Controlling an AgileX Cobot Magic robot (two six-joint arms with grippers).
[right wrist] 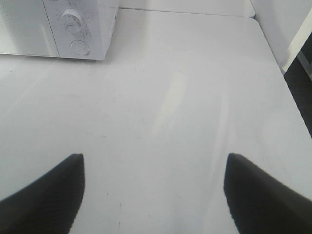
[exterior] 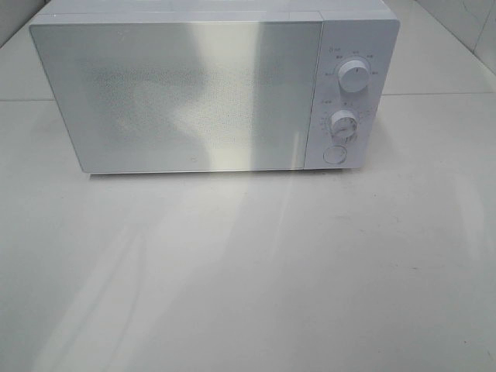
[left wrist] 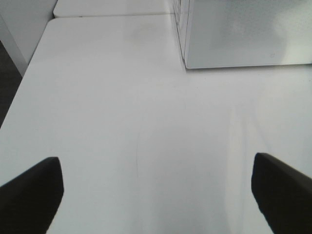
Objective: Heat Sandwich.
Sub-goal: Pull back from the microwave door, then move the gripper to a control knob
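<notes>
A white microwave (exterior: 209, 85) with a silvery shut door stands at the back of the white table (exterior: 248, 271). It has two round knobs (exterior: 353, 78) and a round button on its right panel. Its corner also shows in the left wrist view (left wrist: 243, 34) and in the right wrist view (right wrist: 58, 29). The sandwich is out of view in every frame. My left gripper (left wrist: 156, 195) is open and empty above the bare table. My right gripper (right wrist: 153, 195) is open and empty above the table. Neither gripper shows in the exterior high view.
The table's left edge (left wrist: 19, 92) and a dark floor strip show in the left wrist view. The table's right edge (right wrist: 287, 83) shows in the right wrist view. A second table surface (left wrist: 112, 7) adjoins behind.
</notes>
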